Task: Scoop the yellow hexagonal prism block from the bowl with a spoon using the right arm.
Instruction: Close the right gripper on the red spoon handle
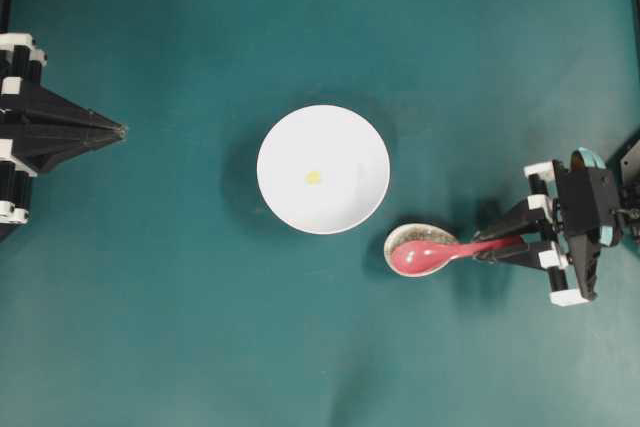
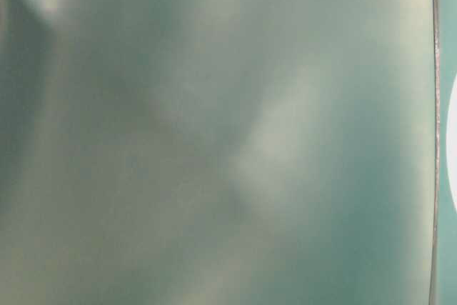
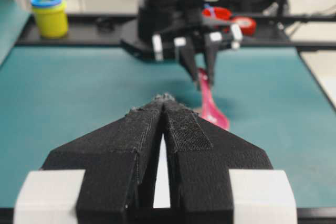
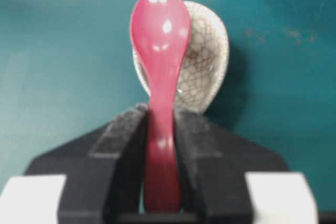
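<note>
Right of the bowl, low on the teal desk: right end effector clamped tight on the spoon handle, scoop over the speckled dish just beside the bowl's rim. Yellow hexagonal prism block sits near the bowl's centre. Far left of the bowl, left end effector closed, gripping nothing.

Black arms, white-blocked tapered jaws

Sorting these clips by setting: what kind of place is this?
Probably a robotics lab bench: a teal work mat, two black robot arms facing across it, and staged props, a white bowl and a pink spoon.
</note>
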`<action>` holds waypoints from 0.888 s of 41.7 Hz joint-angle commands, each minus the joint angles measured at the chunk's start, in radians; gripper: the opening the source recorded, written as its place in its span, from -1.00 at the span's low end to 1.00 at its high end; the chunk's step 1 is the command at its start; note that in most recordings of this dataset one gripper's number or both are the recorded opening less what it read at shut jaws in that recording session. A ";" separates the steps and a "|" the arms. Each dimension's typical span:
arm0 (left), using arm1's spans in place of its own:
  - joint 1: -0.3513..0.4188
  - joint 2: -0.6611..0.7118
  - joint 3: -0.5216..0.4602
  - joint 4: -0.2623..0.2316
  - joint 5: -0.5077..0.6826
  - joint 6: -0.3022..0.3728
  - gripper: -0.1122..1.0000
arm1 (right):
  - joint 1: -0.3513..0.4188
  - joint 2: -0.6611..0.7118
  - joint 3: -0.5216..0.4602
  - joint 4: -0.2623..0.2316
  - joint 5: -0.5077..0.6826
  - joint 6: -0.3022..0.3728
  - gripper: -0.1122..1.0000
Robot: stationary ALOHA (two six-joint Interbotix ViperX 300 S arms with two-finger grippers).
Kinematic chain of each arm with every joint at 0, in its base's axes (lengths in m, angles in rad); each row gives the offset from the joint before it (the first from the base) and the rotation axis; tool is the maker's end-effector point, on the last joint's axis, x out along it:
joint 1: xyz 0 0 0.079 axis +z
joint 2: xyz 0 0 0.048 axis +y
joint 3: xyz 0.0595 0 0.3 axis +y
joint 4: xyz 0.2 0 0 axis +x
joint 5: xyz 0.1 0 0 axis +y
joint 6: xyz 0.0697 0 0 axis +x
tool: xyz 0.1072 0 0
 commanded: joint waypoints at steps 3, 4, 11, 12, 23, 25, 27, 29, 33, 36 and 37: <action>-0.002 0.009 -0.009 0.002 -0.002 -0.002 -0.79 | -0.023 -0.029 -0.012 0.006 0.014 0.000 -0.42; -0.002 0.009 -0.009 0.002 0.000 -0.002 -0.79 | -0.026 -0.031 -0.012 0.008 0.015 0.000 -0.42; -0.002 0.009 -0.008 0.002 0.011 -0.002 -0.79 | -0.034 -0.029 -0.017 0.009 0.017 0.003 -0.42; -0.002 0.009 -0.008 0.002 0.012 -0.002 -0.79 | -0.034 -0.029 -0.015 0.009 0.018 0.003 -0.42; -0.002 0.009 0.002 0.002 0.012 -0.006 -0.79 | -0.034 -0.031 -0.020 0.009 0.060 0.008 -0.41; 0.000 0.009 0.006 0.002 0.012 -0.009 -0.79 | -0.034 -0.029 -0.025 0.009 0.066 0.008 -0.41; -0.002 0.009 0.009 0.002 0.014 -0.008 -0.79 | -0.035 -0.031 -0.028 0.009 0.072 0.008 -0.32; 0.000 0.009 0.009 0.002 0.015 -0.008 -0.79 | -0.034 -0.029 -0.028 0.009 0.075 0.008 -0.16; -0.002 0.009 0.009 0.002 0.029 -0.008 -0.79 | -0.034 -0.029 -0.028 0.008 0.074 0.003 0.06; 0.000 0.008 0.009 0.002 0.037 -0.008 -0.79 | -0.034 -0.029 -0.026 0.008 0.071 0.000 0.10; 0.000 0.009 0.009 0.002 0.038 -0.008 -0.79 | -0.034 -0.029 -0.028 0.008 0.067 0.000 0.09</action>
